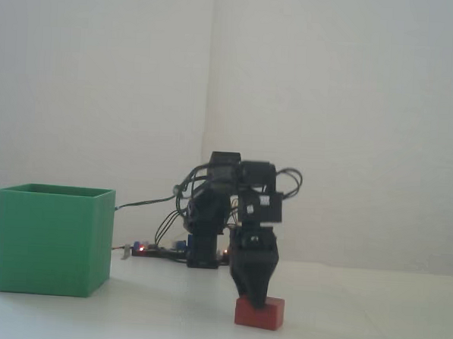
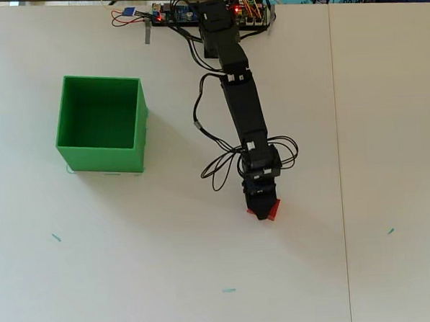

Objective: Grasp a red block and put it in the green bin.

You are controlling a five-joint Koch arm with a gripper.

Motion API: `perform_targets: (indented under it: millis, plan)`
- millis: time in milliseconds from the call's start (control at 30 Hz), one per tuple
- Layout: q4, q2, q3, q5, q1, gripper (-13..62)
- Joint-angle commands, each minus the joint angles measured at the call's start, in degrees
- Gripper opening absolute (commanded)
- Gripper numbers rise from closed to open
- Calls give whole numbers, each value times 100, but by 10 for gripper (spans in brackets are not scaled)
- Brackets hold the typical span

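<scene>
So the claw (image 1: pixel 255 298) is down low on the red block (image 1: pixel 268 314), lower middle of the fixed view, its dark tip overlapping the block's top left corner. From overhead the claw (image 2: pixel 261 210) covers most of the red block (image 2: pixel 272 211), with only slivers of red peeking out around the tip. I honestly cannot tell whether it's pinching the block or just sitting spread over it (both angles hide the jaws). The block rests on the white bench (image 2: pixel 134 266). The green bin (image 1: pixel 49 240) stands well apart at the left edge of the fixed view; overhead, the green bin (image 2: pixel 132 122) sits upper left, open top up.
</scene>
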Motion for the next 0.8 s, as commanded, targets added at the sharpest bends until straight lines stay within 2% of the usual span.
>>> perform_targets:
  millis: [0, 167, 333, 500, 600, 767]
  plan:
    - [35, 9, -229, -26, -9, 349]
    - [35, -123, -229, -26, 44, 344]
    - [44, -211, -229, 44, 141, 290]
    - [642, -220, -211, 826, 193, 150]
    - [817, -220, -211, 1107, 237, 35]
    - [967, -211, -202, 1274, 255, 36]
